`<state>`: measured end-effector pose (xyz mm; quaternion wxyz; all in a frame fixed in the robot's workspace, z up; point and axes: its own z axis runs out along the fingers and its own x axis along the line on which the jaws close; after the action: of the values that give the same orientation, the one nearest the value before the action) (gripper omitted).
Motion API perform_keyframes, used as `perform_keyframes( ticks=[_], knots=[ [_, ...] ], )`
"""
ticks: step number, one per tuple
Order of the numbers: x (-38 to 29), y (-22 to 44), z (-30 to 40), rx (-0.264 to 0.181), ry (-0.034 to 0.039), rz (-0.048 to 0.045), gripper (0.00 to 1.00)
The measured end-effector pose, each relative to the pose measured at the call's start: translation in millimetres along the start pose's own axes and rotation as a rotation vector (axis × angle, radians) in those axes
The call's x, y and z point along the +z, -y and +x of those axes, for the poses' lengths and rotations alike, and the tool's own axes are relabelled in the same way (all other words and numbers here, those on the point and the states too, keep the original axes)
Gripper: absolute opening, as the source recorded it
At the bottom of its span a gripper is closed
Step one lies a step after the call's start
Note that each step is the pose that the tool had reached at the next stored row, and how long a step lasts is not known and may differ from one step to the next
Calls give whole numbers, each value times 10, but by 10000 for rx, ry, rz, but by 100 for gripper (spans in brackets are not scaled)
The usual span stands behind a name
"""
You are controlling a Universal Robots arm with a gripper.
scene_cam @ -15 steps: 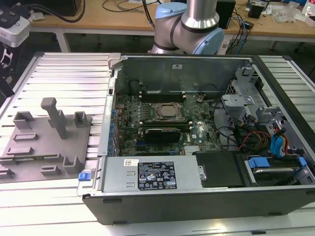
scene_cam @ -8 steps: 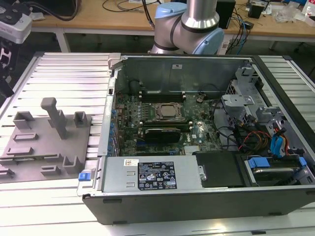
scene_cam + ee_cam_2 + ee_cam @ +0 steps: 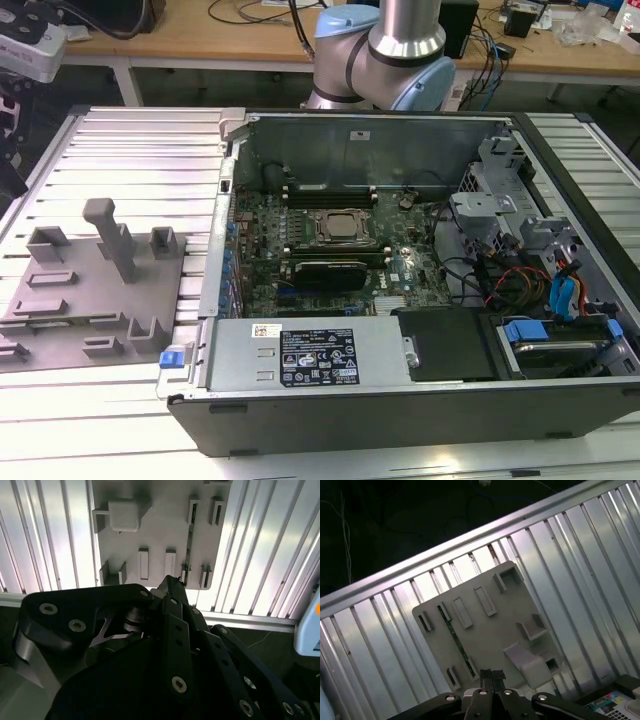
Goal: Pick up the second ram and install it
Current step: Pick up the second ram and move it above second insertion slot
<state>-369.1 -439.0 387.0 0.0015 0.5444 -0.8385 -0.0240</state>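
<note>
Second ram (image 3: 454, 637) stands on edge in the slots of the grey holder plate (image 3: 485, 640) on the ribbed tabletop (image 3: 580, 570). Jaws hover over the plate near 1 end of the stick, pressed close together, pinching nothing. Risk, as judged: an off-centre pinch on so thin a board could cock it in its slots.

an open computer case (image 3: 400, 415) lies on a ribbed metal table (image 3: 130, 150). inside it, the square processor socket (image 3: 345, 228) sits on the motherboard (image 3: 262, 240), a labelled power supply (image 3: 300, 355) lines the near wall, and red and blue cables (image 3: 555, 290) bunch toward the exterior view's right. a grey holder plate (image 3: 100, 300) rests beside the case on the exterior view's left. a wooden bench (image 3: 200, 40) stands behind.
</note>
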Motion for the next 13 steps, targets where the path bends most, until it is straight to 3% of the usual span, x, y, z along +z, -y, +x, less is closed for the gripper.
perform_keyframes(
  ticks=[13],
  knots=[
    [0,0,0,-1491,-62,-35,11]
  ],
)
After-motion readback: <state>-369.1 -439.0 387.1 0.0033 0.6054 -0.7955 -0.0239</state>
